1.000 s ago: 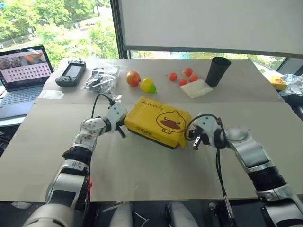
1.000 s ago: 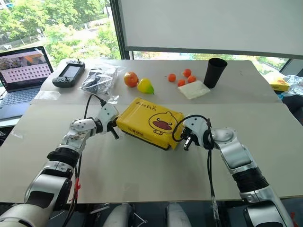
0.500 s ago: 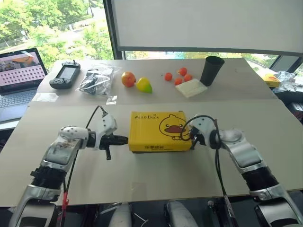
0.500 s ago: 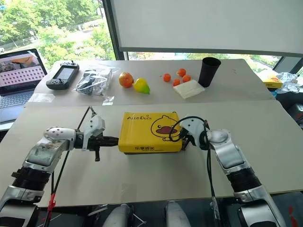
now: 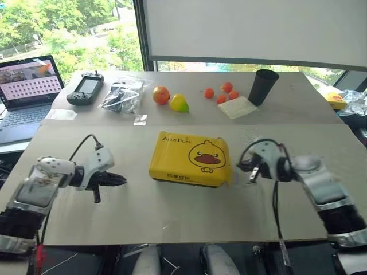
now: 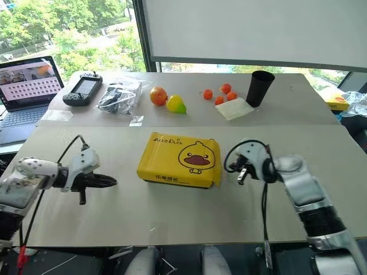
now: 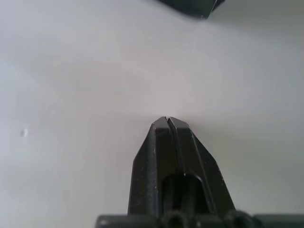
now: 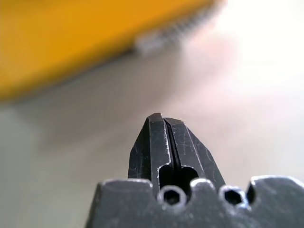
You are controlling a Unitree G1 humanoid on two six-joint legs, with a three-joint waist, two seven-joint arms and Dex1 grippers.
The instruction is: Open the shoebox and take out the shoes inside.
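- The counter carried far more than my job needed, and the clutter along its far edge was a hazard only if I swept an arm wide.
- The shoebox lay flat near the middle of the counter, yellow lid up and shut, slightly askew to the near edge. It looked light, so I judged a push from one side alone would slide or spin it rather than lift the lid.
- The shoes were presumably inside, hidden under the lid. If I tipped the box while prying, they could spill toward the near edge.
- My left tool hung over bare counter well to the left of the box, fingers pressed together in its wrist view, grasping nothing. From that far off, it could not brace the box.
- My right tool sat just beside the box's right end, clenched on nothing and apart from it. Clamped tips could skid off the lid's edge or dent the cardboard.
- The black cup, the white pad, the fruit and the small orange balls stood near the far edge; a lid flung open hard might reach the nearest of them.
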